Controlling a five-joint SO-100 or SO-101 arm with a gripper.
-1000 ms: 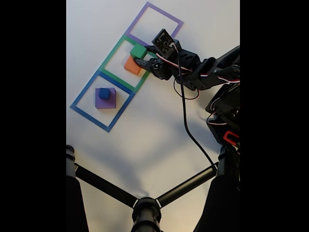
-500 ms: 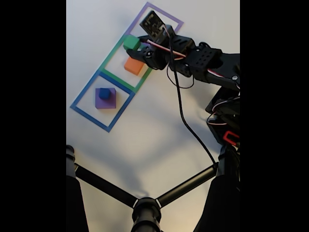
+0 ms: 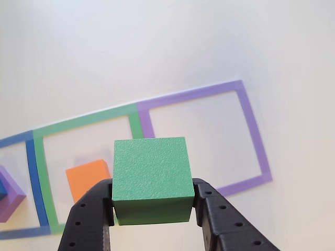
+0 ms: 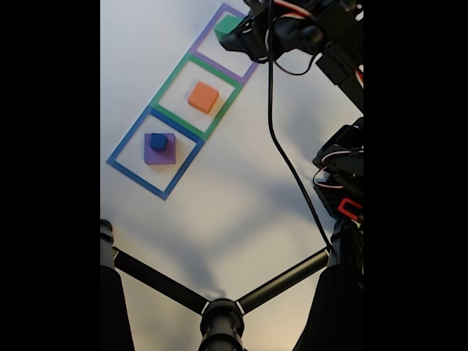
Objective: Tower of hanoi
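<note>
Fixed view, looking down on a white table (image 4: 241, 183):
- Three tape squares laid in a diagonal row, each touching the next: blue tape square (image 4: 121, 143) lowest and leftmost, green tape square (image 4: 167, 79) in the middle, purple tape square (image 4: 209, 25) at the top.
- Purple slab (image 4: 162, 154) lies inside the blue tape square, with the blue cube (image 4: 159, 141) resting on top of it.
- Orange block (image 4: 203, 96) sits alone inside the green tape square, clear of the tape.
- Green cube (image 4: 227, 25) appears over the purple tape square, at the tip of the black arm (image 4: 307, 29) that enters from the upper right. Whether the cube touches the table cannot be told here.
- A black cable (image 4: 281, 157) trails from the arm down toward the lower right.
- Black tripod legs (image 4: 161, 281) cross the bottom of the picture.

Other view, close behind the gripper:
- Gripper (image 3: 152, 201) rises from the bottom edge, its two black fingers (image 3: 86, 219) pinching the green cube (image 3: 152, 175) from the left and right sides.
- The cube is held upright and level, seen in front of the border between the green tape square (image 3: 84, 125) and the purple tape square (image 3: 251, 125).
- Orange block (image 3: 86, 178) lies within the green square, left of the cube.
- A corner of the purple slab (image 3: 10, 201) shows at the left edge, beyond the blue tape (image 3: 34, 172).
</note>
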